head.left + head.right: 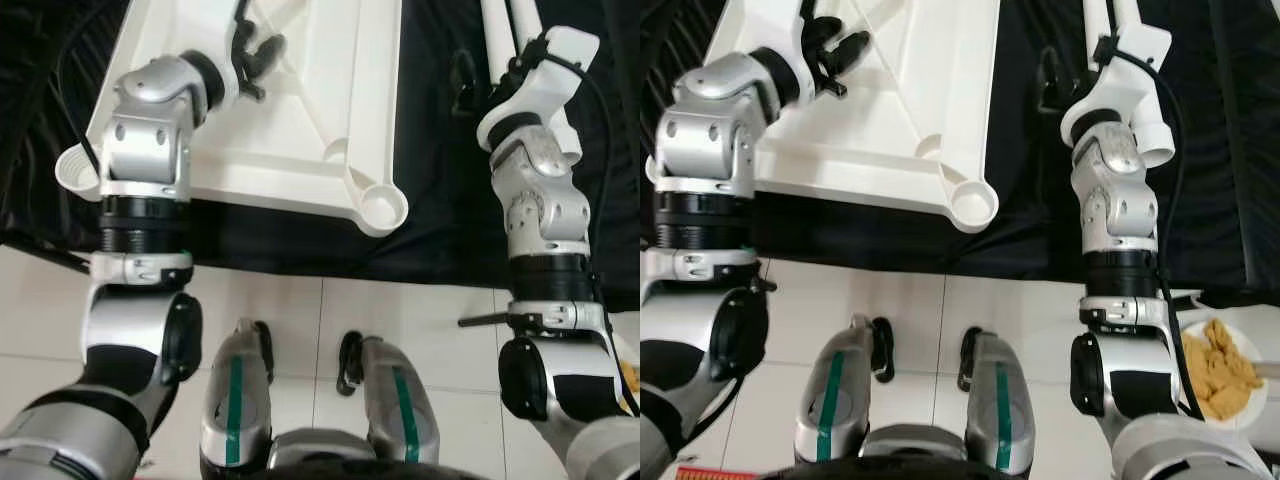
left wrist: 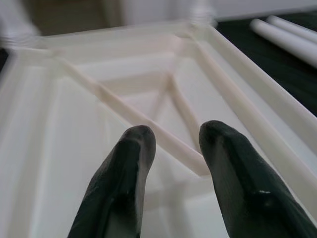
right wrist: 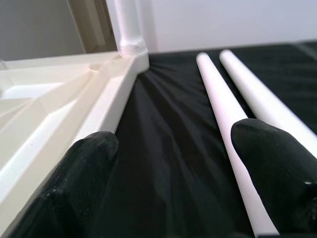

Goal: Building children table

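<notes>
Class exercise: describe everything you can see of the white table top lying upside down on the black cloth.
The table top is white, plastic by its look, and lies underside up on the black cloth over the tiled floor. Raised ribs cross its recessed underside diagonally and meet near the middle. Round sockets sit at its corners: the near one is empty, while the right wrist view shows a white leg standing in a far one. The left claw hovers open over the ribs; whether it touches them is unclear. Two loose legs lie beside it.
</notes>
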{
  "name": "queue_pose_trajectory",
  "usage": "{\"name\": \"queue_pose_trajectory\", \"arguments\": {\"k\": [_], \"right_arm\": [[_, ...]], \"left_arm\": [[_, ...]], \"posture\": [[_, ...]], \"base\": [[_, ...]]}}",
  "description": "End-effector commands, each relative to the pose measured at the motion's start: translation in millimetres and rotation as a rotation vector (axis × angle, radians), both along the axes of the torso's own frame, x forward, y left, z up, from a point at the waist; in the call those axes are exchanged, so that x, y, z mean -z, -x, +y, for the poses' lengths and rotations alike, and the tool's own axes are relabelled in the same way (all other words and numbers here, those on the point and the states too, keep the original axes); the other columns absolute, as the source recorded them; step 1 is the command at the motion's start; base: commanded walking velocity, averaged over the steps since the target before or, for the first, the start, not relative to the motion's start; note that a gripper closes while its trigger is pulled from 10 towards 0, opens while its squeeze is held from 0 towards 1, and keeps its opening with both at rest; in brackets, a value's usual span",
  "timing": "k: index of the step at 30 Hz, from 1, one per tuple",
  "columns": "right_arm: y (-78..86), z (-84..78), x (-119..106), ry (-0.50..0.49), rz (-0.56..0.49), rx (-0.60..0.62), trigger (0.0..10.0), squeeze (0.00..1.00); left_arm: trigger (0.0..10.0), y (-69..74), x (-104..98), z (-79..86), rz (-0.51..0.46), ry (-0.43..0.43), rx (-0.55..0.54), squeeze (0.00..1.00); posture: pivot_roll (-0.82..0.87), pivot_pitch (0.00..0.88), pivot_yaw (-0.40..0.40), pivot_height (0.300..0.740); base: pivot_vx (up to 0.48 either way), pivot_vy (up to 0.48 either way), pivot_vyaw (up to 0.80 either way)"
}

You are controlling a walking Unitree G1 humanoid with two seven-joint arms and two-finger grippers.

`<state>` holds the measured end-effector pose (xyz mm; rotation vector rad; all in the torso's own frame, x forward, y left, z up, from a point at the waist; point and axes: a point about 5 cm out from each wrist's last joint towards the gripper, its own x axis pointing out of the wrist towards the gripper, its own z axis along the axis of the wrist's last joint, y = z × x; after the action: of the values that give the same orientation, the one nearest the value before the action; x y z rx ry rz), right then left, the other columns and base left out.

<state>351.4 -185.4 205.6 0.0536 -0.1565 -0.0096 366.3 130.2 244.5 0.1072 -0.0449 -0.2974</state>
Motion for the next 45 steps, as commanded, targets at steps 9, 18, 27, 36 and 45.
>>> {"name": "queue_pose_trajectory", "arguments": {"k": [9, 18, 27, 36, 45], "right_arm": [[6.9, 8.1, -7.3, 0.043, -0.158, 0.02, 10.0, 0.0], [29.7, 21.3, 0.3, 0.084, -0.291, -0.002, 10.0, 0.0], [44.1, 26.1, 19.9, 0.076, -0.277, -0.019, 10.0, 0.0], [47.0, 21.9, 25.4, 0.106, -0.296, -0.003, 10.0, 0.0], [51.6, 9.9, 29.7, 0.09, -0.295, 0.05, 10.0, 0.0]], "left_arm": [[10.0, 2.8, 6.7, -1.4, -0.048, 0.052, -0.103, 0.0], [10.0, 17.6, 21.3, -4.5, -0.122, 0.103, -0.151, 0.0], [10.0, 39.3, 35.1, 7.2, -0.193, 0.125, -0.217, 0.0], [10.0, 47.2, 60.9, 21.3, -0.15, 0.162, -0.291, 0.0], [10.0, 43.9, 66.5, 25.7, -0.147, 0.177, -0.296, 0.0]], "posture": [[0.07, 0.0, -0.042, 0.74], [0.05, 0.0, -0.011, 0.74], [0.05, 0.0, -0.02, 0.74], [0.03, 0.0, 0.012, 0.74], [0.0, 0.0, 0.054, 0.74]], "base": [[0.0, 0.0, 0.0], [0.0, 0.0, 0.0], [0.0, 0.0, 0.0], [0.0, 0.0, 0.0], [0.0, 0.0, 0.0]]}}
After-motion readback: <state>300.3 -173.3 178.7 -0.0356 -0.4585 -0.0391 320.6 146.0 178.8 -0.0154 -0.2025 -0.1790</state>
